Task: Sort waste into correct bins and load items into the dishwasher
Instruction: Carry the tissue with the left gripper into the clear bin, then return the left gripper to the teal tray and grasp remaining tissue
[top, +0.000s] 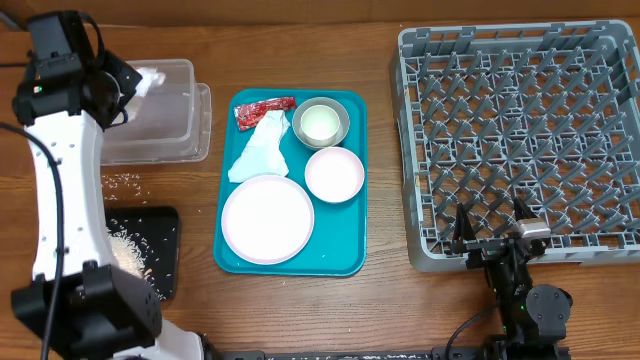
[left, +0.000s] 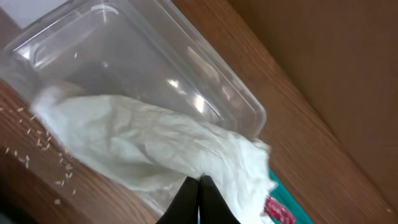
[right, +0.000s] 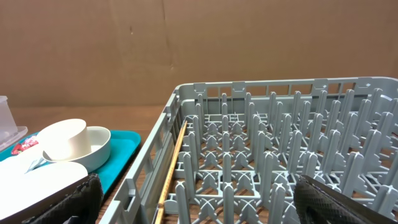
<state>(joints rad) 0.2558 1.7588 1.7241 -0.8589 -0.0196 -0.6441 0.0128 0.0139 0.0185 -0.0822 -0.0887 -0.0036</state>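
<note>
The crumpled white napkin (left: 155, 146) hangs from my left claw (left: 198, 200), which is pressed together on one end of it, over the clear plastic tub (left: 143, 56). I judge it feather-light, limp and easy to tear. A pinch on a bunched fold should hold it, though it may cling on release. My right claw (top: 490, 228) is spread at the edge of the grey dish rack (top: 520, 130), holding nothing.

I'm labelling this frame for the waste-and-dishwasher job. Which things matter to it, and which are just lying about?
Job: napkin held by left gripper, tray napkin, red wrapper, rice, clear tub, black tray, plate, white bowl, grey bowl, cup, dish rack.
Lying about: teal tray, table.
</note>
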